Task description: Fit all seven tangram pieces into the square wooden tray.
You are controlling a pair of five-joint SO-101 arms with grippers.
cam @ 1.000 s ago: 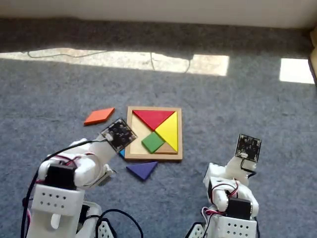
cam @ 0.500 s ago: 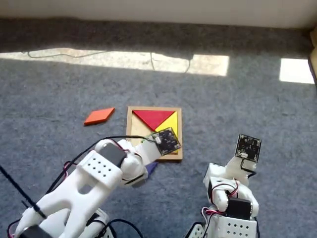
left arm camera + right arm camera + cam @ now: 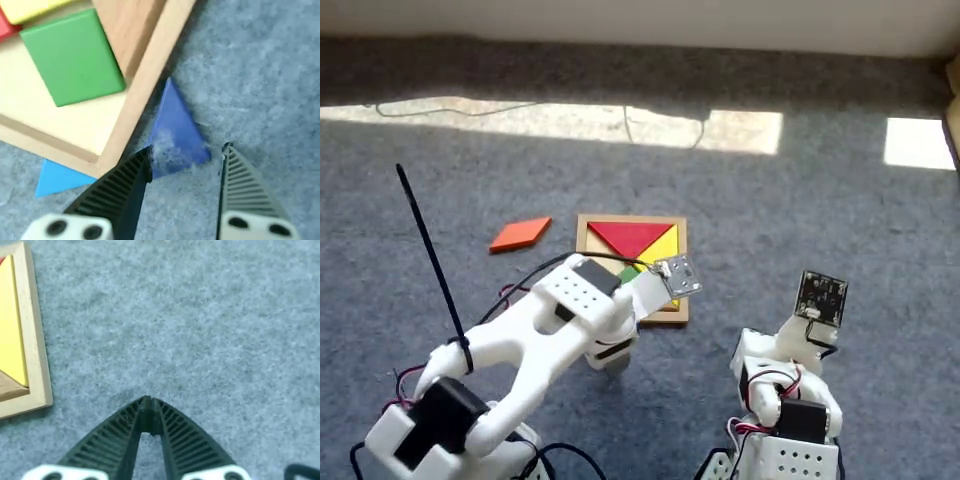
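Observation:
The square wooden tray [image 3: 631, 318] holds a red triangle [image 3: 625, 238], a yellow triangle [image 3: 667, 250] and a green square [image 3: 72, 57]. Part of the tray floor [image 3: 65, 125] is bare wood. My left arm [image 3: 575, 300] stretches across the tray's near-left corner. In the left wrist view my left gripper [image 3: 186, 151] is open, just above the carpet, astride one corner of a dark blue triangle [image 3: 175, 130] that lies against the tray rim [image 3: 145, 85]. A light blue triangle [image 3: 57, 176] lies outside the same rim. An orange parallelogram [image 3: 520, 234] lies left of the tray. My right gripper [image 3: 148, 412] is shut, empty, above the carpet.
Everything lies on grey-blue carpet. My right arm [image 3: 785, 385] sits folded right of the tray, whose rim [image 3: 39, 340] shows in the right wrist view. A thin black rod [image 3: 430, 255] stands up from the left arm. Sunlit patches lie on the carpet at the back.
My left arm has swung right and forward across the tray's near-left corner, and now covers the dark blue triangle in the high view. The right arm has not moved.

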